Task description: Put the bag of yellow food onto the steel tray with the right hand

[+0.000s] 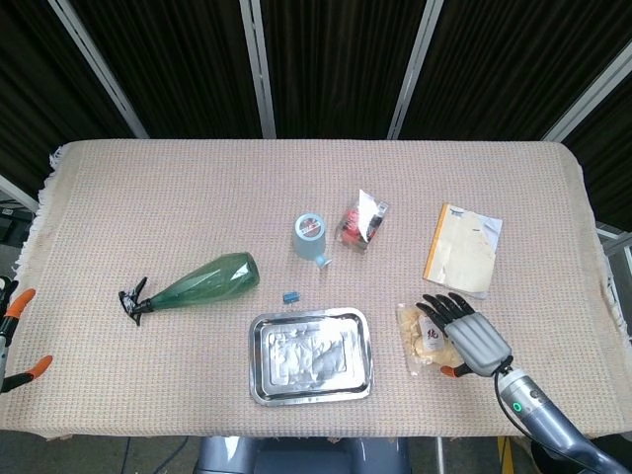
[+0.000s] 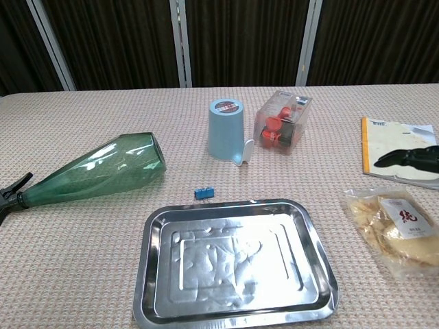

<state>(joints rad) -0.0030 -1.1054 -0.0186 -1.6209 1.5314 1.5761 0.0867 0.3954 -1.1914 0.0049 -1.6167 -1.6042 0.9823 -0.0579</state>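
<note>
The bag of yellow food lies flat on the cloth, just right of the steel tray, which holds nothing. My right hand hovers over the bag's right part with its fingers spread and pointing to the back left; it holds nothing. In the chest view only its dark fingertips show at the right edge. My left hand shows only as orange-tipped fingers at the far left edge, off the table.
A green bottle lies on its side left of the tray. A blue cup, a clear box of red items and a small blue clip sit behind the tray. A booklet lies behind the bag.
</note>
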